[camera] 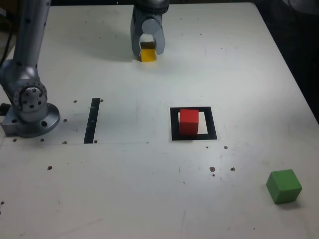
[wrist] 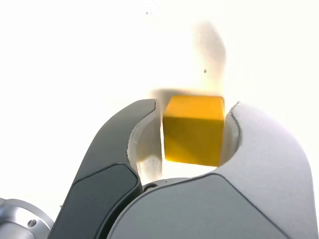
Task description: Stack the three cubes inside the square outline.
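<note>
Fingers [wrist: 266, 149]: apart, one on either side of the yellow cube [wrist: 193, 130]. In the wrist view a narrow gap shows between the cube and the darker finger; at the paler finger the cube's edge lies very close, and contact there cannot be told. The cube's upper part is brightly lit, its nearer face darker. A soft shadow falls on the white surface beside it.

Arm: comes in over the far edge of the bench [camera: 239, 64] in the exterior view, fingers pointing down around the yellow cube, left of centre in that view.

Red cube [camera: 189, 122]: inside the square outline [camera: 211, 124], toward the exterior view's left side of its white centre, which shows mainly to the right of the cube.

Green cube [camera: 283, 186]: on the bench, well apart from the outline, near the exterior view's lower right corner, turned at an angle.

Black strip [camera: 92, 121]: narrow, straight, left of the outline in the exterior view. Round metal base [camera: 32, 117]: further left. Small dark marks are scattered across the bench.
</note>
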